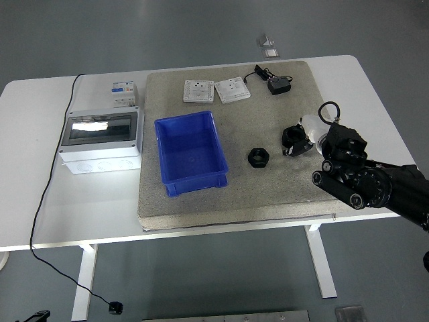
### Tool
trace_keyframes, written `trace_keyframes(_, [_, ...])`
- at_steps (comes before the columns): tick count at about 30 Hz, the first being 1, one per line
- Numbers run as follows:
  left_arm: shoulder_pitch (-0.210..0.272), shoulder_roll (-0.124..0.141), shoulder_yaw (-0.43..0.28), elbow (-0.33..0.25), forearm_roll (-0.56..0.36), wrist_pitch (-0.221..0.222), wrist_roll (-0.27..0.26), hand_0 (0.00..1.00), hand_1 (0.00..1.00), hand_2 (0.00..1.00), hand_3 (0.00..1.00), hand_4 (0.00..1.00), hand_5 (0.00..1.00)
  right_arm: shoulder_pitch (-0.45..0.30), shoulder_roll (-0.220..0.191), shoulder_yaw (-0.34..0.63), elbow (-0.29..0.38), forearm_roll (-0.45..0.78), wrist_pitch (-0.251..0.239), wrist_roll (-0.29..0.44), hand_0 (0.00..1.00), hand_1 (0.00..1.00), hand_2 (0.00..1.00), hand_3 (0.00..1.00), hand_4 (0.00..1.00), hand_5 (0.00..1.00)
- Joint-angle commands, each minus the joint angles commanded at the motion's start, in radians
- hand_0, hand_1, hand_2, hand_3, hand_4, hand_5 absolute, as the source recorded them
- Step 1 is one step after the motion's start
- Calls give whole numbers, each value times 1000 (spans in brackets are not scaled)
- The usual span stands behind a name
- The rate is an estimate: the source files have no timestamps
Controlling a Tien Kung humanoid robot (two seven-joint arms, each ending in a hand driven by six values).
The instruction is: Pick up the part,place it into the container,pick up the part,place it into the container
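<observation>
A blue container (pixel 190 152) is seen far left of the fingers (pixel 299 136). A black nut (pixel 258 157) lies just left of them. A second black nut (pixel 295 139) is gripped by the right hand (pixel 310 134), still on the grey mat (pixel 201 201).

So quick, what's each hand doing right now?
Left hand: not in view.
Right hand: shut on a black part, tilted at the mat.

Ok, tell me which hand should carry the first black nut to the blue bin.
Right. The right hand is already at the black nut on the mat's right side, fingers apparently around it. The blue bin lies to its left; no left arm is in view.
</observation>
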Motion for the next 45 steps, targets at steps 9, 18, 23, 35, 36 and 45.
trace_keyframes(9, [-1,0,3,0,-1,0,0,747,739,750,829,963,998,-2,-4,2,15,-38,-104,36,768,409,528,645,438,2])
trace_keyframes(18, [1,0,6,0,-5,3,0,747,739,750,825,963,998,-25,-48,130,152,-67,-207,110,741,393,485,595,435,2])
trace_keyframes(23, [3,2,13,0,-17,7,0,747,739,749,826,965,998,-39,-70,184,292,-132,-213,191,718,390,475,581,407,2])
trace_keyframes(35, [-1,2,8,1,-4,6,-1,747,739,748,826,965,998,-3,2,16,487,-361,-129,221,722,405,482,635,348,2])
trace_keyframes(36, [-1,2,7,1,-4,6,-1,747,739,748,826,965,998,-2,5,8,487,-359,-129,221,722,405,482,635,348,2])
trace_keyframes(45, [0,6,15,2,-13,10,-12,743,735,745,824,967,998,-12,14,-19,466,-288,-85,211,771,608,634,697,573,36])
